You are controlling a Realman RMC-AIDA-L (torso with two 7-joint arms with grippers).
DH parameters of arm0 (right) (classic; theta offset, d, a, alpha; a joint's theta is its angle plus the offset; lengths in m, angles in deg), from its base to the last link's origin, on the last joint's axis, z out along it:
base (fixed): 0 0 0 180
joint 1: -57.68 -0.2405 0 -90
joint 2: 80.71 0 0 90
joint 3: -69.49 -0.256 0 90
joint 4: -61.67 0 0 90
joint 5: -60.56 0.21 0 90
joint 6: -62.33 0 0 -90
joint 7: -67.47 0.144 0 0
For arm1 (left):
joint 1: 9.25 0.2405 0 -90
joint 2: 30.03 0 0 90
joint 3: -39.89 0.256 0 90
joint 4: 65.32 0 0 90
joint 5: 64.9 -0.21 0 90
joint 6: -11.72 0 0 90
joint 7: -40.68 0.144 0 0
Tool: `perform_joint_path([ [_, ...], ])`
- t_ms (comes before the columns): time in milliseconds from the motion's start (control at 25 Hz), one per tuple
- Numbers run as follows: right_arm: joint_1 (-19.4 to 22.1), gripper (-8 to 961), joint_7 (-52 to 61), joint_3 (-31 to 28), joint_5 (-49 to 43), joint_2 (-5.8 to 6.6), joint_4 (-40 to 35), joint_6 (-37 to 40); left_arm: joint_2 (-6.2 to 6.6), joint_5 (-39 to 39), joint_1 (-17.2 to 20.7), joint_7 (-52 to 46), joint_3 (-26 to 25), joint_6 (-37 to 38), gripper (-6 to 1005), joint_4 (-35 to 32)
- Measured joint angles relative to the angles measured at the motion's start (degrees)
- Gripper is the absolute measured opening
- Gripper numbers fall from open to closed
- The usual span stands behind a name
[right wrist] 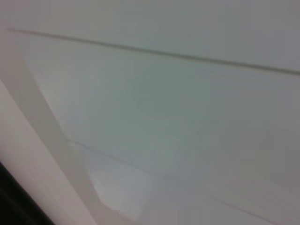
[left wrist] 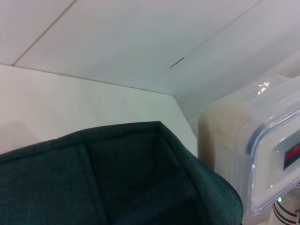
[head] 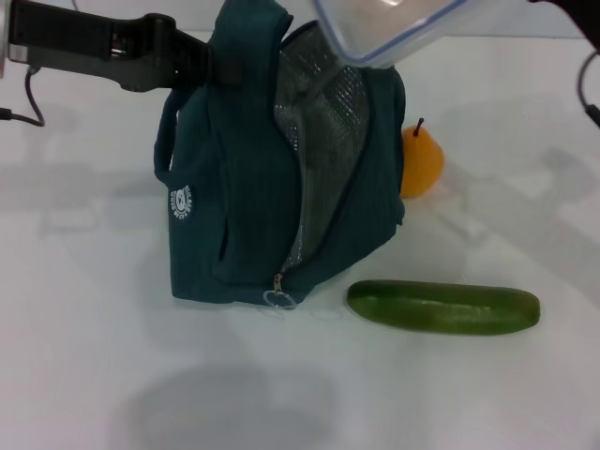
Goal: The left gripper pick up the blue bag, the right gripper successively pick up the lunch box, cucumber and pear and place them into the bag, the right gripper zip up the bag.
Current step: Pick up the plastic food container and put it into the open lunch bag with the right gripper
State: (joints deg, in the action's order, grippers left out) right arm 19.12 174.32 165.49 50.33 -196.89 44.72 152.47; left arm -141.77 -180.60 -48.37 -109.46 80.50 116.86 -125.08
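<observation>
Hanging above the blue bag (head: 244, 216), the lunch box (head: 394, 28) was the thing the coming move turned on: it sat high at the top edge of the head view, directly over the bag's open, foil-lined mouth, so the path into the bag ran straight down from where the right gripper carried it. The right gripper itself lay out of view; only a dark bit of its arm showed at the upper right corner, and its wrist view showed nothing but pale blank surface, so I could not tell how its fingers stood, though the box aloft suggested they held it. The box's long axis ran roughly across the bag's opening in the head view, and it was tilted, one rounded corner dipping lowest toward the mouth. In the left wrist view the lunch box (left wrist: 262, 150) appeared just beyond the bag's rim (left wrist: 140, 129).

The left gripper (head: 202, 61) was at the bag's top edge on the side away from the box, seemingly clamped on the fabric and holding the bag upright off that side. The pear (head: 421, 159) stood on the worktop (head: 84, 356) to the right of the bag, below the box, and the cucumber (head: 443, 307) lay lengthwise, nearer the right arm.
</observation>
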Motion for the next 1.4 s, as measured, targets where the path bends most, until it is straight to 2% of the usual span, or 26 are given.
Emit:
perform_joint_path([
  [320, -1.2, 117, -0.6, 5.6, 1.9, 0.00, -0.8, -2.8, -0.43, 0.1, -0.1, 0.4, -0.2, -0.1, 44, 0.0],
  [480, 0.0, 123, -1.1, 8.5, 1.9, 0.00, -0.9, -4.5, -0.43, 0.8, 0.1, 0.4, -0.4, -0.1, 44, 0.0],
  [840, 1.9, 135, -2.8, 11.6, 1.3, 0.00, -0.2, -6.8, -0.40, 1.6, 0.2, 0.8, -0.4, -0.6, 44, 1.1],
  [1400, -0.1, 155, -4.1, 16.3, 1.3, -0.01, -2.3, -9.8, -0.46, 3.5, -0.1, 1.7, -0.3, -0.6, 44, 3.0],
])
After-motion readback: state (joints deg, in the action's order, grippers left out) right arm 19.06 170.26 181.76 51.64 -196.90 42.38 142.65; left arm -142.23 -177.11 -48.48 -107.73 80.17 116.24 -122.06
